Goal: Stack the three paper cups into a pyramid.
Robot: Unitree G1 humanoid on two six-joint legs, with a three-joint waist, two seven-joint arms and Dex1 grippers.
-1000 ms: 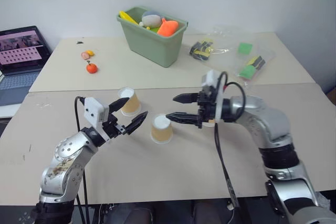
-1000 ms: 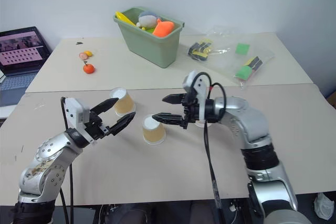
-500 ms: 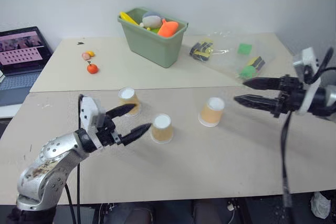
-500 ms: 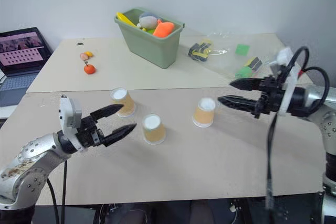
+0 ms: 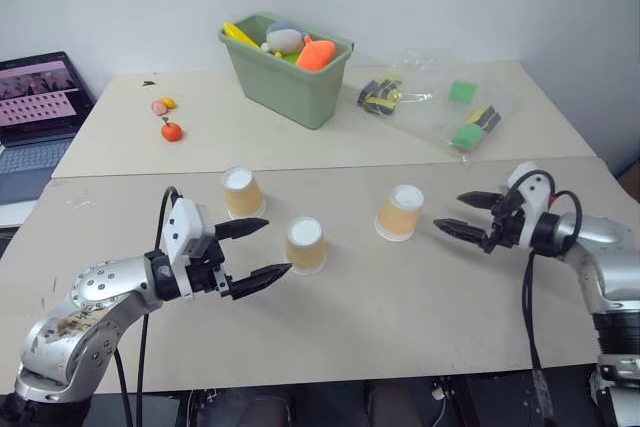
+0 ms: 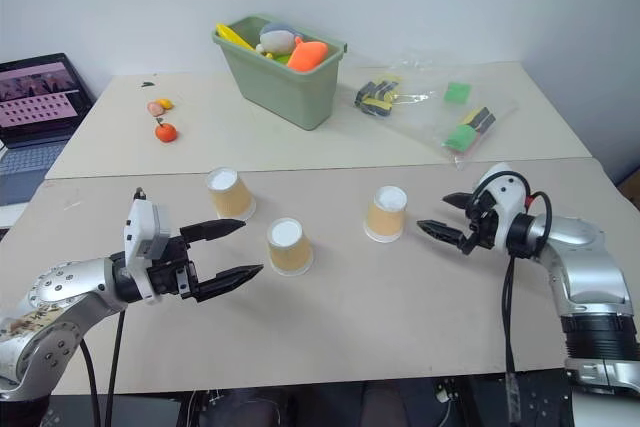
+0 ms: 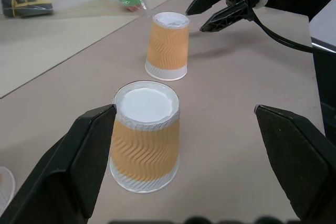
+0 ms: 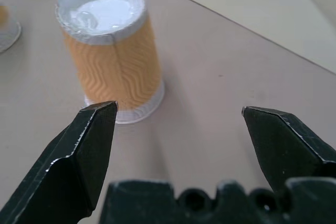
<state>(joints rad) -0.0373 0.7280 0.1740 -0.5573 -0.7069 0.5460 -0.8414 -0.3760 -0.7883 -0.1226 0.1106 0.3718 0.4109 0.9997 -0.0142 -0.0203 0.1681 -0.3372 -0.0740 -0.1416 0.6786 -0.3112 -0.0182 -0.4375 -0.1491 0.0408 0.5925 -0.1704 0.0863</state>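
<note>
Facing three upturned cups (image 5: 305, 244) apart on the bench (image 5: 400, 297), we hold left gripper (image 5: 255, 250) and right gripper (image 5: 460, 214) spread and empty, needing to grasp one.

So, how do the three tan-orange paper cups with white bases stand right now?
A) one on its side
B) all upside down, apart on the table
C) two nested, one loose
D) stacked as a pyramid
B: each tan-orange paper cup stands base-up on the beige table, none touching another, both grippers open and empty.
</note>
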